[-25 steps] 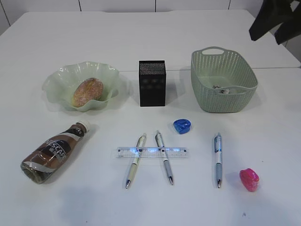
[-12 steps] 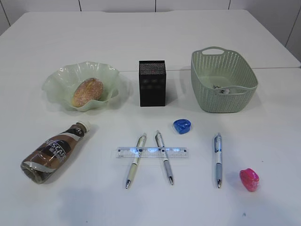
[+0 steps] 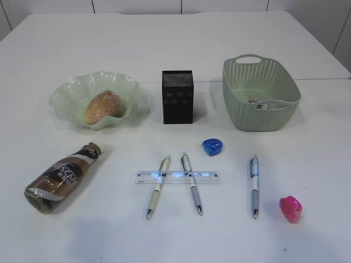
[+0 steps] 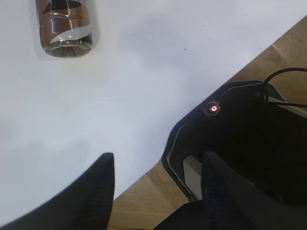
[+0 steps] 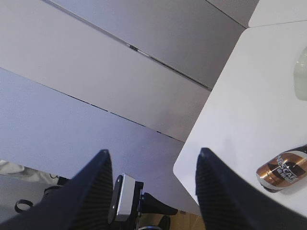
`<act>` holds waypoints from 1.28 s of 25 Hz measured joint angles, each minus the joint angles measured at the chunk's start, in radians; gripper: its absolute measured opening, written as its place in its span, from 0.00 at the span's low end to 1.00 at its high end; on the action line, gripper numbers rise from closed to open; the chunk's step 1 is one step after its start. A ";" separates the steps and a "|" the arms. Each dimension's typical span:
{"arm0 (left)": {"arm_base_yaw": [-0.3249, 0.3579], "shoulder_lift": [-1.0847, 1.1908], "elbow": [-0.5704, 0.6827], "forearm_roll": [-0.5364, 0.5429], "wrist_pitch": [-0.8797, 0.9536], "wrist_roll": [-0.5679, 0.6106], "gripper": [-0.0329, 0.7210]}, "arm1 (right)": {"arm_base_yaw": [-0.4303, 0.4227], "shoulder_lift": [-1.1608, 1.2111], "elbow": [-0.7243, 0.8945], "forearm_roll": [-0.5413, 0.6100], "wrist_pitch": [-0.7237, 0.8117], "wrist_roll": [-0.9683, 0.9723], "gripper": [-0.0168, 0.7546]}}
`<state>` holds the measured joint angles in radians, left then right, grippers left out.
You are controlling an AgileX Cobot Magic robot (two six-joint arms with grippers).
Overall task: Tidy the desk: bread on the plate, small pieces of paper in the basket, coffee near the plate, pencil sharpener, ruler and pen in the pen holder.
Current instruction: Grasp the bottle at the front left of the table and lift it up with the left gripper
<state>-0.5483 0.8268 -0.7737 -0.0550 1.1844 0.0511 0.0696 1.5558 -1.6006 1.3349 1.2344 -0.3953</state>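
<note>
Both my grippers, left (image 4: 156, 167) and right (image 5: 151, 165), hang spread and empty; bread (image 3: 102, 106) sits in the plate (image 3: 68, 93), coffee (image 3: 61, 176) lies flat.

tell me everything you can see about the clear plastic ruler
The short clear plastic ruler with bluish markings lies flat on the white tabletop, running left to right in front of the black mesh pen holder. It rests across two pens, crossing their upper halves, so both barrels show through it. No gripper touches it.
</note>
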 joint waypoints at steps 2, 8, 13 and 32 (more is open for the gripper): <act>0.000 0.000 0.000 0.000 0.000 0.000 0.57 | 0.000 0.000 0.000 0.000 -0.002 -0.012 0.59; 0.000 0.000 0.000 0.000 0.000 0.000 0.57 | 0.000 0.000 0.000 -0.071 -0.002 -0.061 0.59; 0.000 0.000 0.000 0.000 0.000 0.000 0.57 | 0.000 -0.001 0.000 -0.206 -0.002 -0.066 0.59; 0.000 0.000 0.000 0.000 0.000 0.000 0.57 | 0.000 0.003 0.000 -1.000 0.006 0.059 0.59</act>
<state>-0.5483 0.8268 -0.7737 -0.0550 1.1849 0.0511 0.0696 1.5593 -1.6006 0.3351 1.2408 -0.3363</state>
